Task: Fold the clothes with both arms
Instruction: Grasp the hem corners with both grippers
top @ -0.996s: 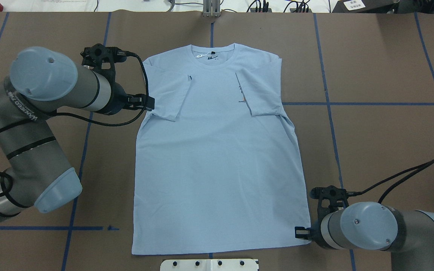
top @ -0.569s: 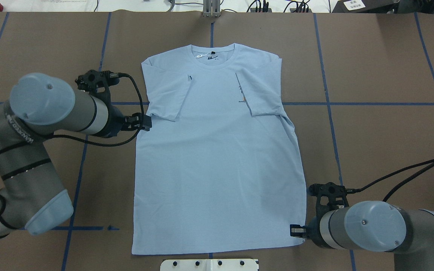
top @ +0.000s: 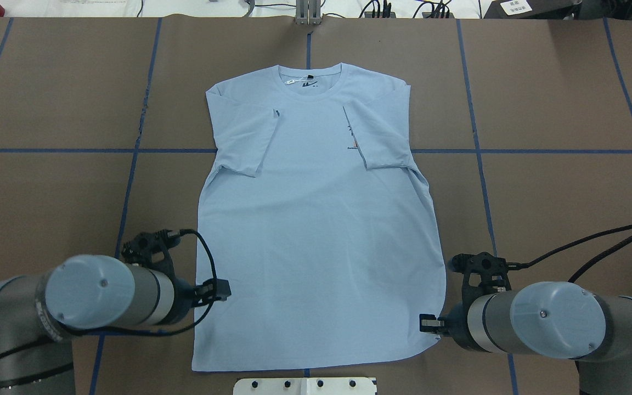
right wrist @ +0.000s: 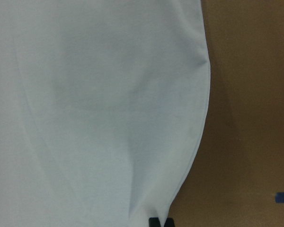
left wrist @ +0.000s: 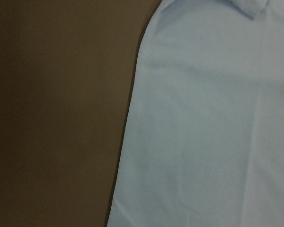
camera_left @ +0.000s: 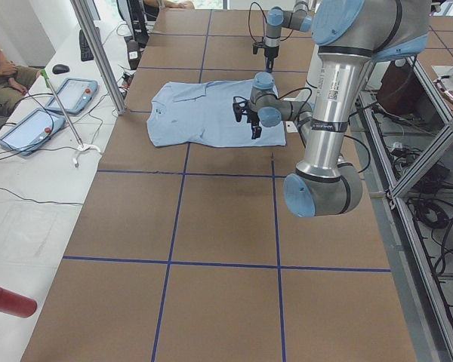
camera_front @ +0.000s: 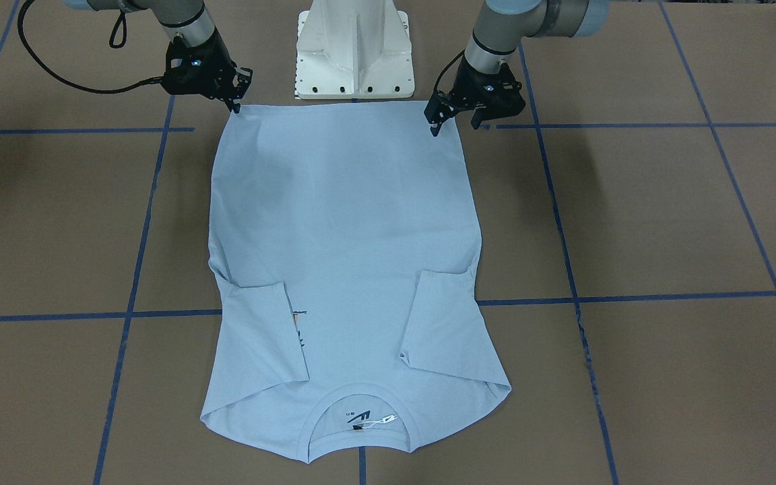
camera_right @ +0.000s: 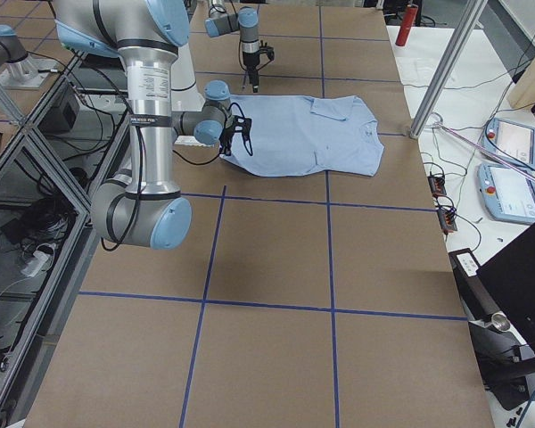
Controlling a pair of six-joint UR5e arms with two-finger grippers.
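Light blue T-shirt (top: 316,230) laid flat, front up, on the brown worktop (top: 557,208), which is ruled with blue tape lines (top: 541,151). We see the round collar (top: 310,74) on the side far from the robot and the hem on the side next to the white pedestal base (camera_front: 354,60). Both short sleeves are folded inward onto the chest. The right sleeve (top: 376,137) partly covers the small orange-and-navy print (top: 351,144). A dark logo (top: 309,84) shows inside the neck.

Left arm (top: 102,293): we find the left claw (camera_front: 455,122) at the hem corner on the robot's left, jaws spread wide, with one finger (camera_front: 434,124) over the shirt's edge and the other over bare worktop. It holds nothing. The left wrist view shows only the shirt's side edge against the worktop.

Right arm (top: 546,323): the right claw (camera_front: 234,103) sits on the opposite hem corner with jaws drawn together on the cloth. We note that this corner looks rounded and puckered in the overhead view. The right wrist view shows the fabric bulging toward a dark fingertip (right wrist: 160,222) at the bottom edge of the picture.

The two claws are well apart, one at each end of the hem. In the side views both wrists hang low over the worktop.
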